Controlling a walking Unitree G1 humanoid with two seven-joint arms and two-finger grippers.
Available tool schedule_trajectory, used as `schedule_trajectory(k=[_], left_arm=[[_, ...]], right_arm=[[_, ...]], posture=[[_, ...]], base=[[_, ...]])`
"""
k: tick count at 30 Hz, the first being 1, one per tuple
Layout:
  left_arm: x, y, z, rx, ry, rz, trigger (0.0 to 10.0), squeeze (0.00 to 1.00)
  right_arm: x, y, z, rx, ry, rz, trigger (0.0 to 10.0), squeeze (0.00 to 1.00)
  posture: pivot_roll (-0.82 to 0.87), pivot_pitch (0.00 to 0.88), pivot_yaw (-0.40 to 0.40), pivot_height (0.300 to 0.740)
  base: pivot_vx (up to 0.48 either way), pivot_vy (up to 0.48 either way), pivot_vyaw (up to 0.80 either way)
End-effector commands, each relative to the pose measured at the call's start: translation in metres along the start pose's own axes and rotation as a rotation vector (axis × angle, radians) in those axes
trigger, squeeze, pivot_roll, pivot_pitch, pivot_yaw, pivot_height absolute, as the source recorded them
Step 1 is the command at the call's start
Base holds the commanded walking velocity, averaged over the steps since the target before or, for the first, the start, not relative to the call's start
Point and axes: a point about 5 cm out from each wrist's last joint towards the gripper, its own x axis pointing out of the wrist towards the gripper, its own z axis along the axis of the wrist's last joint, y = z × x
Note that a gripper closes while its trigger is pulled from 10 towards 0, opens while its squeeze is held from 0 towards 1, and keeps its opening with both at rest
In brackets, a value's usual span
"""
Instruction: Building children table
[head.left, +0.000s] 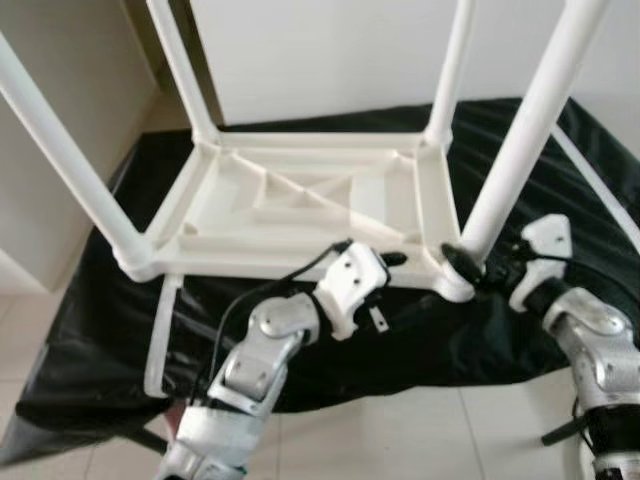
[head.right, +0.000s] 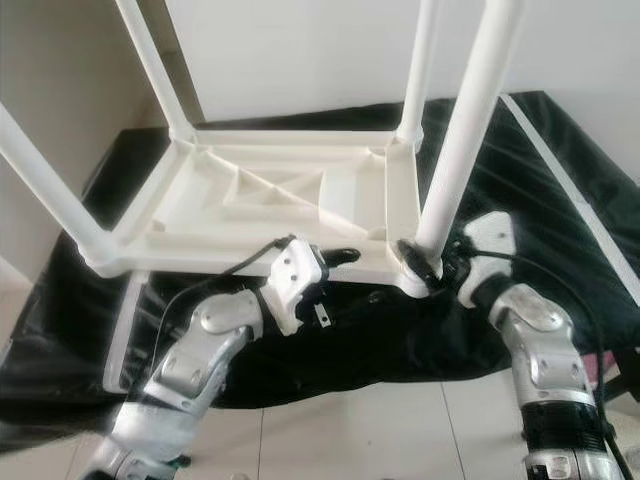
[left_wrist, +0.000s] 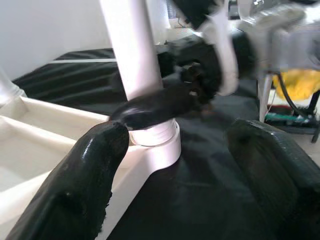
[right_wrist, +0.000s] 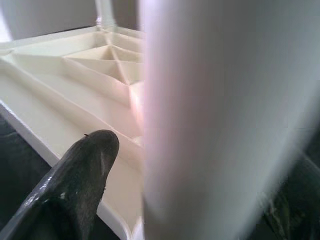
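Observation:
The white plastic table (head.left: 300, 200) lies upside down on a black sheet (head.left: 100, 330), its legs pointing up. My right gripper (head.left: 465, 265) is open around the near right leg (head.left: 520, 130), just above its socket at the table's corner. In the right wrist view that leg (right_wrist: 220, 115) sits between the fingers (right_wrist: 75, 190). My left gripper (head.left: 392, 262) is open at the table's front rim, just left of that corner. In the left wrist view its fingertips (left_wrist: 95, 165) straddle the rim edge, facing the leg's base (left_wrist: 155, 137).
A loose white bar (head.left: 160, 340) lies on the sheet by the table's front left corner. Another white strip (head.left: 600, 190) runs along the sheet at the right. Tiled floor (head.left: 400, 440) lies in front, and a white wall (head.left: 330, 50) stands behind.

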Motion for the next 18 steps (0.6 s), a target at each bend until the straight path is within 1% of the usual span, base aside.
schedule_trajectory(k=[1,2,3,4,6,7,9,11,12,14,17,18], left_arm=[[-0.002,0.001,-0.004,0.021,0.022,0.055,10.0,0.0],[-0.002,0.001,-0.004,0.021,0.022,0.055,10.0,0.0],[-0.002,0.002,-0.002,0.01,0.017,0.065,10.0,0.0],[-0.001,0.003,0.0,0.019,0.012,0.07,10.0,0.0],[-0.001,0.003,0.001,0.027,0.008,0.073,10.0,0.0],[-0.001,0.004,0.0,0.037,0.01,0.07,10.0,0.0],[-0.001,0.004,0.0,0.037,0.01,0.07,10.0,0.0],[-0.003,0.01,0.0,0.054,0.01,0.094,10.0,0.0],[-0.003,0.01,0.0,0.054,0.01,0.094,10.0,0.0],[-0.007,0.022,-0.001,0.061,0.002,0.165,10.0,0.0],[-0.009,0.027,-0.005,0.09,0.03,0.205,10.0,0.0],[-0.01,0.03,-0.01,0.094,0.061,0.233,10.0,0.0]], right_arm=[[0.005,0.004,-0.004,-0.015,0.028,0.062,10.0,0.0],[0.005,0.004,-0.004,-0.015,0.028,0.062,10.0,0.0],[0.009,0.006,-0.005,-0.015,0.032,0.087,10.0,0.0],[0.012,0.008,-0.007,-0.02,0.036,0.106,4.2,0.0],[0.014,0.009,-0.008,-0.022,0.038,0.117,4.2,0.0],[0.016,0.01,-0.01,-0.027,0.043,0.124,0.0,0.0],[0.016,0.01,-0.01,-0.027,0.043,0.124,0.0,0.0],[0.011,0.011,-0.019,0.0,0.062,0.122,0.0,0.0],[0.011,0.011,-0.019,0.0,0.062,0.122,0.0,0.0],[0.0,0.015,-0.033,0.034,0.089,0.1,0.0,0.0],[-0.001,0.017,-0.036,0.063,0.085,0.06,0.0,0.0],[0.0,0.019,-0.037,0.078,0.089,0.029,10.0,0.0]], posture=[[-0.11,0.016,0.019,0.74],[-0.11,0.016,0.019,0.74],[-0.11,0.012,0.018,0.74],[-0.1,0.0,0.013,0.74],[-0.1,0.0,0.013,0.74],[-0.09,0.0,0.009,0.74],[-0.09,0.0,0.009,0.74],[-0.08,0.0,0.002,0.74],[-0.08,0.0,0.002,0.74],[-0.08,0.0,0.006,0.74],[-0.09,0.0,0.008,0.74],[-0.09,0.0,0.012,0.74]], base=[[0.0,0.0,0.0],[0.0,0.0,0.0],[0.0,0.0,0.0],[0.0,0.0,0.0],[0.0,0.0,0.0],[0.0,0.0,0.0],[0.0,0.0,0.0],[0.0,0.0,0.0],[0.0,0.0,0.0],[0.0,0.0,0.0],[0.0,0.0,0.0],[0.0,0.0,0.0]])
